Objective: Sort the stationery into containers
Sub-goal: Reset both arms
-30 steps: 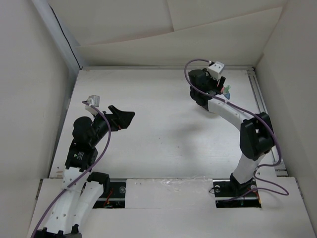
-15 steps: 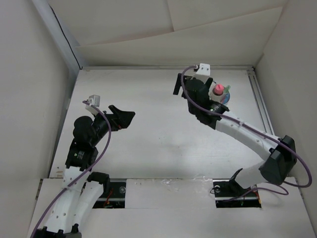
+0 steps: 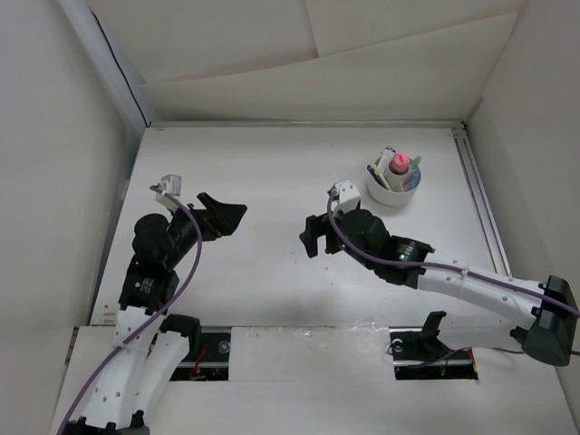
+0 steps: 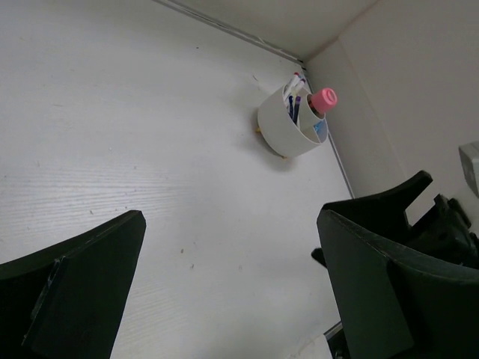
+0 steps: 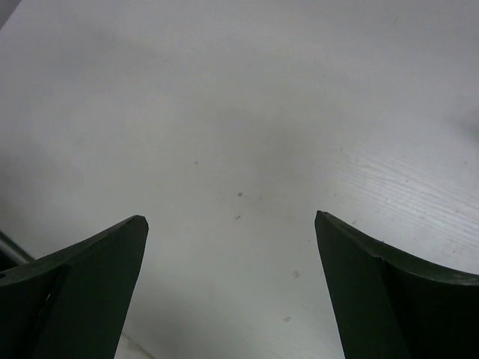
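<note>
The round white cup (image 3: 392, 188) stands at the far right of the table. Stationery stands upright in its compartments: a pink rounded piece (image 3: 399, 164), thin pens and a green marker. The cup also shows in the left wrist view (image 4: 288, 129) with the pink piece (image 4: 323, 99) on top. My right gripper (image 3: 313, 237) is open and empty over the bare middle of the table, well left and nearer than the cup. My left gripper (image 3: 225, 216) is open and empty at the left. The right wrist view shows only bare table between its fingers (image 5: 82, 288).
The table (image 3: 272, 172) is white, with a wall at the back, a metal rail (image 3: 478, 195) along the right edge and a dark edge strip at the left. The right arm (image 3: 471, 285) stretches low across the near right of the table.
My right gripper has left the cup and swung nearer and left to the middle of the table, empty. The cup now shows fully with the stationery in it. The left arm has not moved.
</note>
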